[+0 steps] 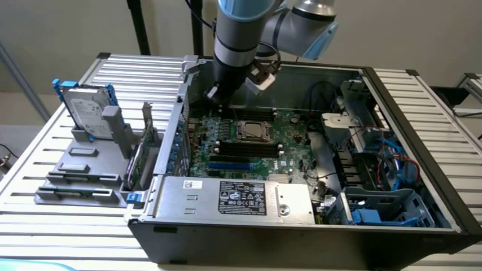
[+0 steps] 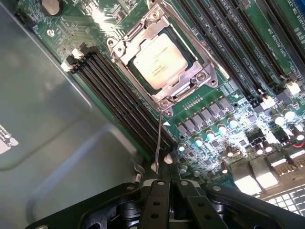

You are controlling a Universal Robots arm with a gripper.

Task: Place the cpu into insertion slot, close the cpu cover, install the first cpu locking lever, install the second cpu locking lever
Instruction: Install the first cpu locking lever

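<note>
The cpu point(image 2: 159, 59) lies in the insertion slot point(image 2: 191, 56), under the lowered cpu cover point(image 2: 138, 36). My gripper point(image 2: 167, 183), fingers together and empty, is just beside the slot's raised locking lever point(image 2: 159, 138). I judge the first lever step is in hand; it calls for a steady push without slipping.

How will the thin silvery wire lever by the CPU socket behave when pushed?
The thin silvery wire lever looks long and slender, so it will probably flex and spring back. Its smooth metal may slip off the black end effector. It seems anchored at the silvery socket frame, so it should pivot, not slide.
</note>
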